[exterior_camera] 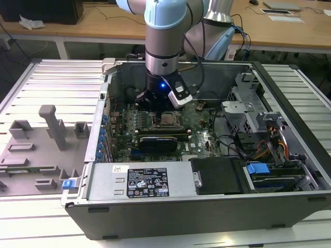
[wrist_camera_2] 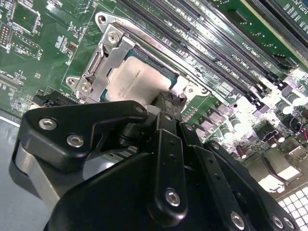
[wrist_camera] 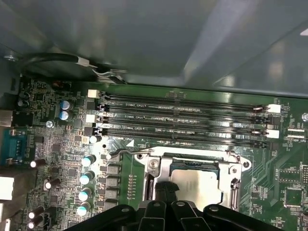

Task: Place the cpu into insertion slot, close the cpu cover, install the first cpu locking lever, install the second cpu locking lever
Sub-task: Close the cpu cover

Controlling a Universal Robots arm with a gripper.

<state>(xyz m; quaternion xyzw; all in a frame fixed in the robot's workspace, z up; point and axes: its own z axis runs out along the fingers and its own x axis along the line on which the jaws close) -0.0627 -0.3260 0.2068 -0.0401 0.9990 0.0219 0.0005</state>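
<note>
Closed pincer (wrist_camera_2: pixel 167 98) at the corner of the slot (wrist_camera_2: pixel 155 61) in an open computer case (exterior_camera: pixel 207 219).
The pincer is pressed together with nothing in it, and it stands just beside the chip (wrist_camera_2: pixel 134 79). The silver chip lies flat in the slot. The metal cover (wrist_camera_2: pixel 96 72) lies down over the slot, framing the chip. Beyond the slot run the long memory slots (wrist_camera: pixel 183 120). The case stands on a ribbed surface (exterior_camera: pixel 51 82).

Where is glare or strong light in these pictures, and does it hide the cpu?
Second wrist view: glare whitens part of the motherboard, but the cpu is evenly lit and plain to see. First wrist view: soft reflections on the case wall. Exterior view: a blue light glows on the arm.
</note>
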